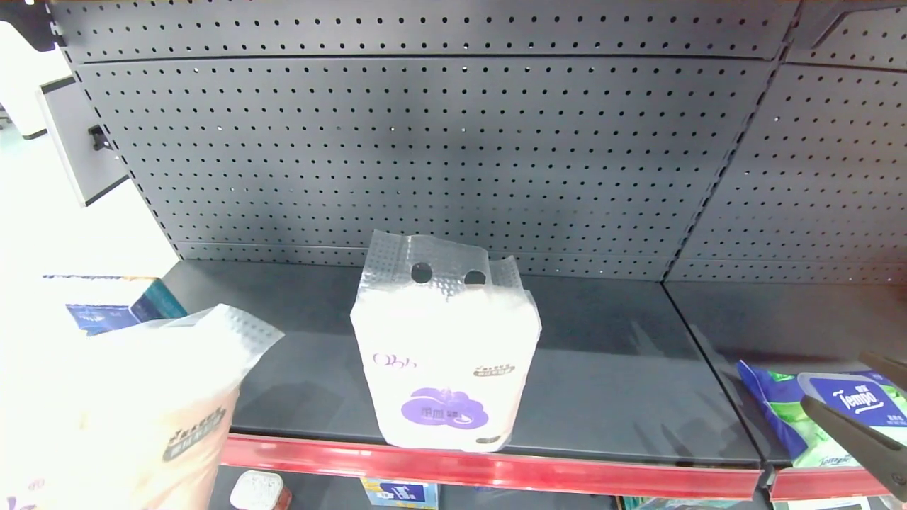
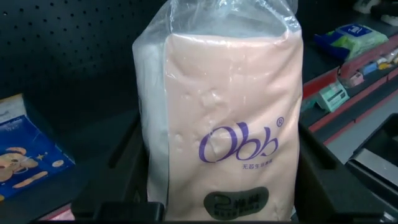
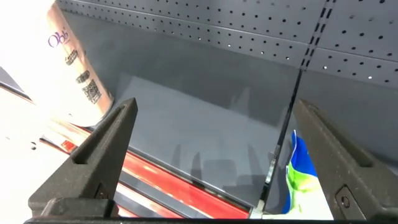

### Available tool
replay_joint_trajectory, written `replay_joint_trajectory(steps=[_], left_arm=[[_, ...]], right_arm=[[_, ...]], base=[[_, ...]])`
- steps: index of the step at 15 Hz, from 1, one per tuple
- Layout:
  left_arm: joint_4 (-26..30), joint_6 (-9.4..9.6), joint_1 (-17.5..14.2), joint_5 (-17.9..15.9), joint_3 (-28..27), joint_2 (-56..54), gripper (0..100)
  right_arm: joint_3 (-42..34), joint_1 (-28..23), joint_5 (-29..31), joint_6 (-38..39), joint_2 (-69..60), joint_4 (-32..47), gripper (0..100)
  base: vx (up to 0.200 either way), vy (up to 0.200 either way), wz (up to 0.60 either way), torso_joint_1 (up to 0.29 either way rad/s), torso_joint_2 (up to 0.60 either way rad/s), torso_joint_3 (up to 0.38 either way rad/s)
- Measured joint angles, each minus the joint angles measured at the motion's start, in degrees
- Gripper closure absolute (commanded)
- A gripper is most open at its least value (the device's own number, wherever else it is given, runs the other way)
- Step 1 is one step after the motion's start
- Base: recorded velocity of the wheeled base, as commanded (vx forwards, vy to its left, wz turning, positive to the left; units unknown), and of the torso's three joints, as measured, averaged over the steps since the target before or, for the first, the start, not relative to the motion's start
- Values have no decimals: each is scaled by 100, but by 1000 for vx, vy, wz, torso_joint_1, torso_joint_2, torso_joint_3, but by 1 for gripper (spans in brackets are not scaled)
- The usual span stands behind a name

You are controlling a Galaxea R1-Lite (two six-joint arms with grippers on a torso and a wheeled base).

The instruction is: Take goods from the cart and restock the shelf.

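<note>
A white tissue pack [image 1: 446, 368] with a purple logo stands upright near the front middle of the dark shelf [image 1: 623, 375]. It also appears in the right wrist view as the white pack [image 3: 68, 62]. A second, peach-tinted tissue pack [image 1: 127, 418] is held low at the left, in front of the shelf's left end. My left gripper [image 2: 224, 171] is shut on this pack [image 2: 230, 118], one finger on each side. My right gripper [image 3: 217, 168] is open and empty, over the shelf's front edge right of the standing pack; a dark finger [image 1: 850, 425] shows at the right.
Blue and green packets [image 1: 815, 411] lie on the neighbouring shelf bay at right, close to my right gripper. A blue box [image 1: 113, 304] sits at the shelf's left end. A red price rail [image 1: 496, 467] runs along the front edge. A perforated panel [image 1: 425, 156] backs the shelf.
</note>
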State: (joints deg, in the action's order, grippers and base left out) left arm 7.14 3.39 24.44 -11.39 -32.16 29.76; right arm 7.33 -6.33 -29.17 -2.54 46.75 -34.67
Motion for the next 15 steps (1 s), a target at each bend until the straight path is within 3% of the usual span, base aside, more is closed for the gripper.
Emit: replay_joint_trajectory(steps=[5,10,15], left_arm=[[-884,-77,-116,55,-124,880,100],[-1729,-60,-621,110,-140,1916,100],[-2561,-60,-697,112,-288,2967,100]], right_arm=[[46,10,-17,0,-30,-4,0],[88,62,-57,0,-15,-1,0],[144,276,-50,9,29,-1,0]], base=[[0,0,0,0,0,0],[0,0,0,0,0,0],[0,0,0,0,0,0]])
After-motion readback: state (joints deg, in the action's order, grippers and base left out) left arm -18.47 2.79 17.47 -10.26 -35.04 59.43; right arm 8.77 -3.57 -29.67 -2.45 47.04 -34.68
